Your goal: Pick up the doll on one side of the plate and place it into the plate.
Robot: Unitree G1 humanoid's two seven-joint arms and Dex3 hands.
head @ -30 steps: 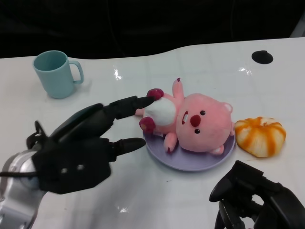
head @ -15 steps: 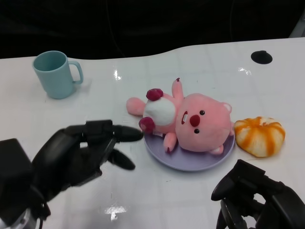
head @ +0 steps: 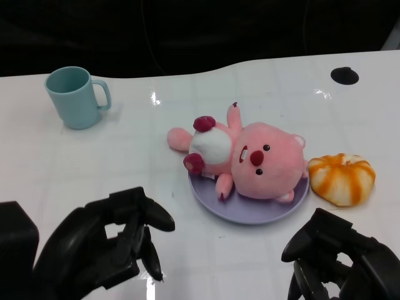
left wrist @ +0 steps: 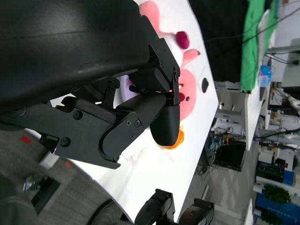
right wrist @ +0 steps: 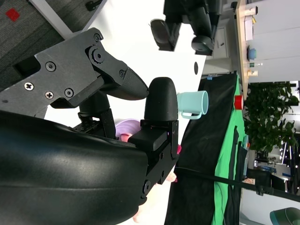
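The pink plush doll lies on its back on the lilac plate, its white belly and legs hanging over the plate's left rim. My left hand is at the near left of the table, well clear of the doll, with its fingers curled in and nothing in them. In the left wrist view, the left hand hides most of the doll. My right hand sits at the near right, below the plate, fingers curled and empty.
A teal cup stands at the far left. An orange-and-white striped soft toy lies against the plate's right side. A black round mark is at the far right, near the table's dark back edge.
My left hand has drawn back from the doll's feet toward the near edge and curled its fingers. The doll stays on the plate. The right hand has barely moved.
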